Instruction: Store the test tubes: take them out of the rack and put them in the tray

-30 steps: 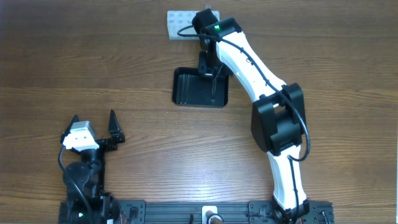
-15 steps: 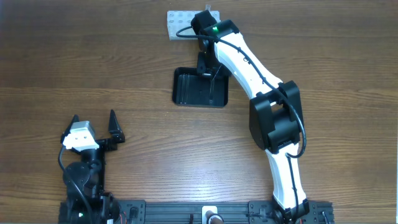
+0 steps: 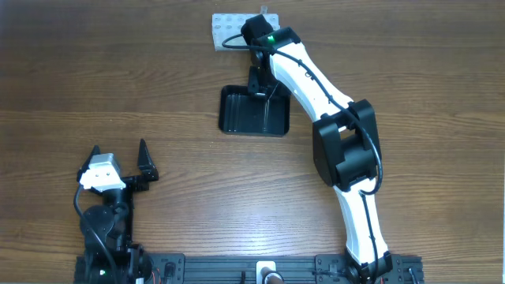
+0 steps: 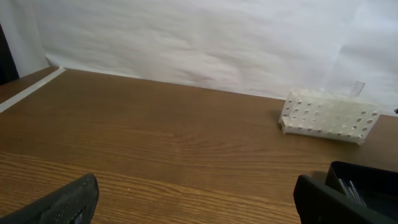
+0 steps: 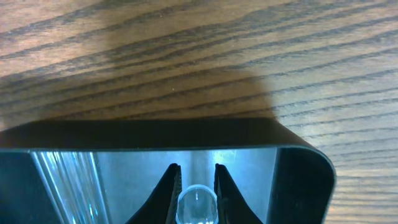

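The white test tube rack (image 3: 231,30) stands at the far edge of the table, and one clear tube (image 4: 359,89) sticks up from its right end. Just in front lies the black tray (image 3: 237,118) with a few tubes (image 5: 69,183) lying in it. My right gripper (image 3: 259,84) hangs over the tray's far right corner. In the right wrist view it (image 5: 197,182) is shut on a test tube (image 5: 197,205), seen end-on just inside the tray's rim (image 5: 155,134). My left gripper (image 3: 118,150) rests open near the left arm's base, far from the tray.
Bare wooden tabletop (image 3: 410,71) surrounds the rack and tray on all sides. A white wall (image 4: 186,37) rises behind the table's far edge. Both arm bases stand on the black rail (image 3: 252,268) at the near edge.
The right arm has shifted slightly left, its gripper staying over the tray's far right corner with the tube. The left arm has not moved.
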